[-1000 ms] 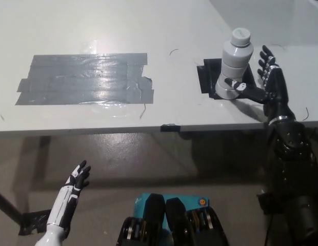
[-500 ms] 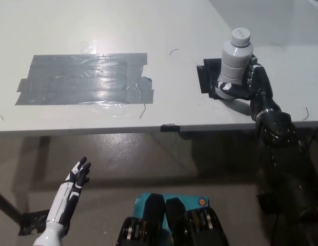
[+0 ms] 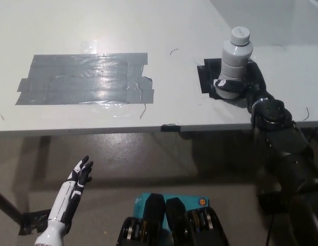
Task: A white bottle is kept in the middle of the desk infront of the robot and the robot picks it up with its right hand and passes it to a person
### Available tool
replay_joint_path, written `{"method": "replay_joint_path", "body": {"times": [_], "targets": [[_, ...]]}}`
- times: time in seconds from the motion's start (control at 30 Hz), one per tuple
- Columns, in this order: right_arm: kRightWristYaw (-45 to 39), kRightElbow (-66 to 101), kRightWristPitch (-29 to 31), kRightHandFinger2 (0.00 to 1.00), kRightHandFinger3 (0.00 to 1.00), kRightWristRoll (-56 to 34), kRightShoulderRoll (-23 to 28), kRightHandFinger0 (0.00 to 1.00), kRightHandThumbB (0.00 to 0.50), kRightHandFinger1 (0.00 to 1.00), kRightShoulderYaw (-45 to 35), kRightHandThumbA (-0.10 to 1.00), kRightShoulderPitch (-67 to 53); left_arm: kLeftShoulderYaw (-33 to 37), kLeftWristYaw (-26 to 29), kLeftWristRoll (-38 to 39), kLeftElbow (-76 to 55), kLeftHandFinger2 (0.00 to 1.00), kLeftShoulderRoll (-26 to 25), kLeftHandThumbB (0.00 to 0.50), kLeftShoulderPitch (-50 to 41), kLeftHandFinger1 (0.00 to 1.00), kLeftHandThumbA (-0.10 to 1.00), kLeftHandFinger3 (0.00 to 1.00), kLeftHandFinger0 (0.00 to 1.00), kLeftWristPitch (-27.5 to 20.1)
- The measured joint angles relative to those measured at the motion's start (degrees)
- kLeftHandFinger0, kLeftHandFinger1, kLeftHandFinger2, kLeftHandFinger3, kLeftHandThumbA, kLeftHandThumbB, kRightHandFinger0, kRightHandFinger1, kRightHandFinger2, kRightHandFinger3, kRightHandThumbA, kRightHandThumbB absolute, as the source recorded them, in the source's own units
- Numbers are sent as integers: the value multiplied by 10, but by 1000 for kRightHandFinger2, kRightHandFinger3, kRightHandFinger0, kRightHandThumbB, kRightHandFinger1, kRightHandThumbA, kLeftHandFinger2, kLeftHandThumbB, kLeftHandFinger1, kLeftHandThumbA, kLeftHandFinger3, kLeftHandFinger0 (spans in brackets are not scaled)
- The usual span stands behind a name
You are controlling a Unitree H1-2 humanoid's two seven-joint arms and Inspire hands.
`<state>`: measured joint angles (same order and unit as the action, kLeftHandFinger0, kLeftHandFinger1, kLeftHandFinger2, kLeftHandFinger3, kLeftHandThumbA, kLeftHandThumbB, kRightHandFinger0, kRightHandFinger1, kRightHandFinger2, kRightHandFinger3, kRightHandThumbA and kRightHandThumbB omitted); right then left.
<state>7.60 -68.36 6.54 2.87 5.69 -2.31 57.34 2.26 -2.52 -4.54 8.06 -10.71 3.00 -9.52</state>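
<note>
Head view: white bottle stands upright on the black patch, long axis vertical. Right hand is wrapped round its lower body from the bottle's right, fingers closed on it. Left hand hangs well off, below desk edge, fingers spread, empty. Lift looks next.

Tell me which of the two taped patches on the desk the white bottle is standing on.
The small black patch at the desk's right side; the white bottle stands on it, with the right hand wrapped round its base. The large grey patch to the left carries nothing.
</note>
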Motion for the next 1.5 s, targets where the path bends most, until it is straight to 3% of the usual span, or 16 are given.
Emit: {"method": "replay_joint_path", "body": {"times": [0.03,0.1,0.3,0.37,0.5,0.73,0.93,1.0,1.17,1.5], "targets": [[12,-5,4,632,518,8,1,0,198,214,10,-100,2,0,0,0,0,1000,0,164,2,1000,964,1000,964,0],[35,-15,13,772,667,18,1,7,181,323,24,-100,4,0,-1,0,0,1000,0,165,4,1000,963,1000,968,0],[87,-30,42,910,910,42,-1,37,143,518,56,-100,0,0,-5,0,0,1000,-1,156,5,1000,971,1000,979,1],[98,-31,47,925,917,47,-1,70,127,567,62,-100,-1,0,-6,0,0,1000,-2,152,5,1000,963,1000,975,1],[118,-28,54,915,923,59,-1,63,128,560,75,-100,-2,0,-7,0,0,1000,-4,166,5,1000,968,1000,968,1],[141,20,62,914,972,83,2,51,141,566,97,-100,-22,-1,-11,0,0,1000,-4,140,5,1000,959,1000,967,2],[135,139,63,925,940,97,4,25,137,528,110,-100,-53,-1,-12,1,1,1000,-4,142,5,1000,962,1000,966,2],[127,184,61,951,913,99,3,70,143,558,113,-100,-60,-1,-12,0,1,1000,-4,133,5,1000,972,1000,962,2],[105,255,50,1000,987,100,-9,83,155,596,117,-100,-59,-1,-12,0,1,1000,-6,147,6,1000,973,1000,965,2],[93,192,32,902,913,116,-48,0,146,502,129,-100,-23,0,-12,-1,0,1000,-7,127,13,1000,955,1000,1000,4]]}}
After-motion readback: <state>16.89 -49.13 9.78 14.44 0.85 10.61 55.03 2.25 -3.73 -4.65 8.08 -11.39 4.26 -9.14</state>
